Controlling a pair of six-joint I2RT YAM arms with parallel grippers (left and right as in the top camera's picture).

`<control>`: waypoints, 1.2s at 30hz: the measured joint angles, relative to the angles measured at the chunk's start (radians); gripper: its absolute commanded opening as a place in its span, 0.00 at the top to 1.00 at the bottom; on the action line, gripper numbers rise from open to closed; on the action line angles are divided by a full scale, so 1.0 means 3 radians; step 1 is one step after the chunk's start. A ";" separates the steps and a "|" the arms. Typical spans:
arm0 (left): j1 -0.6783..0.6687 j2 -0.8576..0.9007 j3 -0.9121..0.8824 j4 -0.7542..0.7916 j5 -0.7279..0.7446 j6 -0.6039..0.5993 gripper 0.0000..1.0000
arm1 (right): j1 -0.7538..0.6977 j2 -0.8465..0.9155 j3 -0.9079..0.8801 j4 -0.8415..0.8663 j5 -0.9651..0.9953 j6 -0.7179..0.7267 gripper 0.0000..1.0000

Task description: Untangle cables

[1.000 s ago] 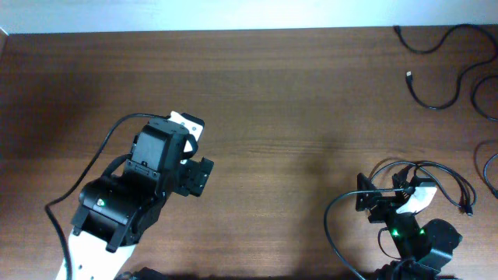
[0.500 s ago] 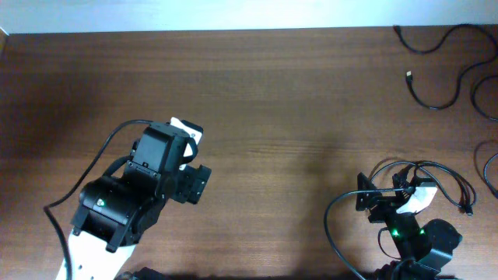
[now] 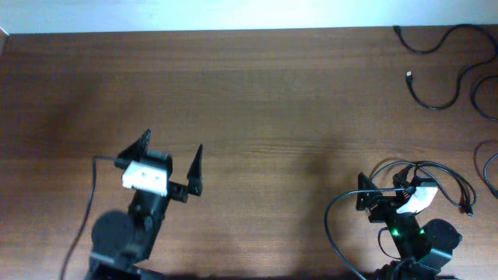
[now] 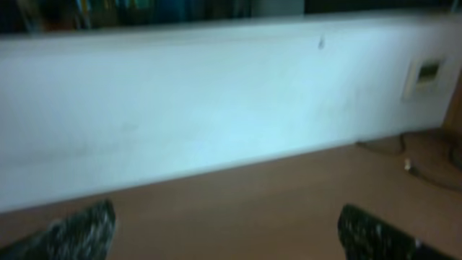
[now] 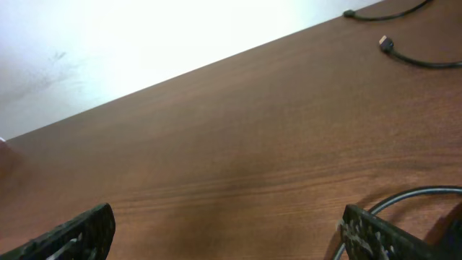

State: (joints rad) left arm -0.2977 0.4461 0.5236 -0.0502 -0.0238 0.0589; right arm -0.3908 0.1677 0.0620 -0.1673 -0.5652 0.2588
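Several thin black cables lie in separate strands at the table's far right: one with a plug end (image 3: 426,48), a looped one (image 3: 433,103) and others at the right edge (image 3: 478,87). Two show in the right wrist view, one with a pale plug (image 5: 388,45) and one farther back (image 5: 382,14). My left gripper (image 3: 168,155) is open and empty over the left half of the table, far from the cables. In the blurred left wrist view its fingers (image 4: 227,235) are spread wide. My right gripper (image 3: 384,187) is open and empty at the front right, its fingers (image 5: 227,231) wide apart.
A white wall (image 5: 144,43) runs along the table's far edge. Black cords (image 3: 455,187) loop beside the right gripper, one arc showing in the right wrist view (image 5: 411,195). The wood tabletop (image 3: 296,101) spreads between the arms.
My left arm has risen a little and turned its wrist, so its spread fingers now point at the far wall. The right arm and the cables have not moved.
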 measured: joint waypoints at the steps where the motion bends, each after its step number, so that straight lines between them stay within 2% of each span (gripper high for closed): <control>1: 0.0033 -0.0117 -0.0220 0.0271 0.0060 -0.0001 0.01 | 0.0000 -0.0001 0.0000 0.0000 0.0000 0.0000 0.01; 5: 0.0121 -0.0487 -0.1011 0.1218 0.0195 0.0004 0.01 | 0.0000 -0.0001 0.0000 0.0001 0.0001 0.0000 0.01; 7: 0.0160 -0.0604 -0.1233 0.1461 0.0228 0.0014 0.01 | 0.0000 -0.0001 0.0000 0.0000 0.0001 0.0000 0.01; 20: 0.0787 -0.1413 -0.1623 0.1493 0.0300 0.0028 0.01 | 0.0000 -0.0001 0.0000 0.0001 0.0001 0.0001 0.01; 26: 0.0867 -0.1439 -0.1692 0.1153 0.0337 0.0028 0.01 | 0.0000 -0.0001 0.0000 0.0001 0.0001 -0.0001 0.01; 29: 0.0938 -0.1446 -0.1701 0.0802 0.0345 0.0028 0.01 | 0.0000 -0.0001 0.0000 0.0001 0.0001 0.0001 0.01; 33: 0.1019 -0.1451 -0.1712 0.0072 0.0343 0.0037 0.01 | 0.0000 -0.0001 0.0000 0.0001 0.0000 -0.0001 0.01; 36: 0.1041 -0.1453 -0.1712 -0.0060 0.0322 0.0112 0.01 | 0.0000 -0.0001 0.0000 0.0001 0.0000 0.0001 0.01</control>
State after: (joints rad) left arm 0.0147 0.0101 0.0101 -0.0681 0.0727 0.0925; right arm -0.3908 0.1673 0.0620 -0.1669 -0.5652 0.2592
